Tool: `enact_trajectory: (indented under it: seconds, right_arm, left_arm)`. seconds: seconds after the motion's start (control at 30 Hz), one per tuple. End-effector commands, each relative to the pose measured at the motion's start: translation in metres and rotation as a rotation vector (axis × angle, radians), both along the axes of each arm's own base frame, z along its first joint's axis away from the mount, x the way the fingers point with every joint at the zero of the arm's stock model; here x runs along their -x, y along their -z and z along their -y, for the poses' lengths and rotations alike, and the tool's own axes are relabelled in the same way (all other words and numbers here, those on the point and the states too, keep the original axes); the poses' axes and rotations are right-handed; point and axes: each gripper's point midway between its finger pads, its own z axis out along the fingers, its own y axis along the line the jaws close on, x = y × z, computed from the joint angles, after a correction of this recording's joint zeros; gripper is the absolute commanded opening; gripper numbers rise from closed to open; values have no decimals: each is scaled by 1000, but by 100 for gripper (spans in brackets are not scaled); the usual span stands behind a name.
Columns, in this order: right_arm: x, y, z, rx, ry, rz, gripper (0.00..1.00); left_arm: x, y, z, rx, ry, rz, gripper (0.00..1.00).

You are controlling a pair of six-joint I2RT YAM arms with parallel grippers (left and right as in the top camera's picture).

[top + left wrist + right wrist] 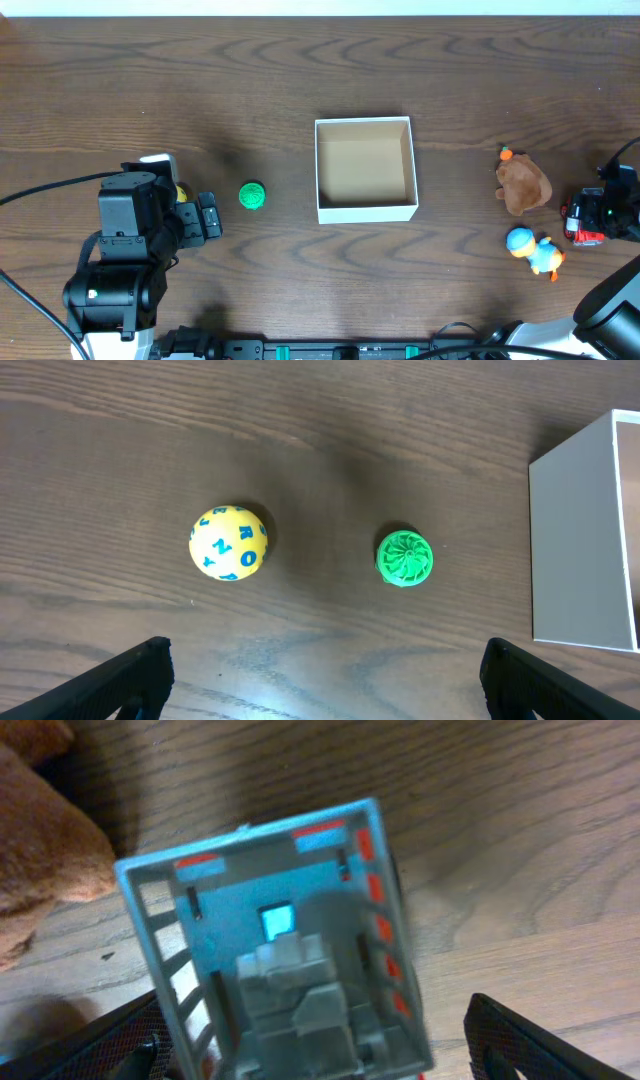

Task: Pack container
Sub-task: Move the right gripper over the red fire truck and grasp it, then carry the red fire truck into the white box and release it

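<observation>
Overhead, the container [366, 211] sits at the middle of the desk [200, 80], open side up, with white walls, a tan cardboard floor and nothing inside it. It looks light and thin-walled: stiff enough to keep its shape, but likely to slide on the smooth wood if nudged and to dent if squeezed hard. If it must be moved or steadied, the best hold is probably one wall pinched over the rim, one finger inside and one outside, near the middle of a side rather than a corner. More likely it stays put and the toys go to it.

Just left of it lies a green ball [252, 196], apart from the wall. Beyond that is a yellow ball with blue letters [229, 542]. The left gripper [325, 680] hangs above these two with its fingers spread wide and nothing between them.

Well to the right of the box lie a brown plush toy [523, 184] and a blue and orange duck [533, 250]. Further right is a red and grey plastic toy [290, 950]. The right gripper [320, 1050] is low over that toy, fingers apart on either side of it and not clamped.
</observation>
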Motion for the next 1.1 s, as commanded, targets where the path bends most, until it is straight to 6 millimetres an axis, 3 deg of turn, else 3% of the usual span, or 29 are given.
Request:
enact_trajectory:
  seconds: [0.0, 0.1, 0.23, 1.07]
  right_arm:
    - [0, 0, 2, 11, -6, 2, 91]
    - [-1, 0, 3, 14, -7, 6, 85]
    - [-1, 0, 3, 13, -7, 6, 65]
    - [-8, -2, 2, -7, 33, 45, 34]
  left_arm:
    - [-1, -7, -2, 3, -14, 18, 98]
    - [-1, -7, -2, 3, -14, 18, 98]
    - [-1, -7, -2, 3, -14, 18, 98]
    - [-1, -7, -2, 3, -14, 18, 98]
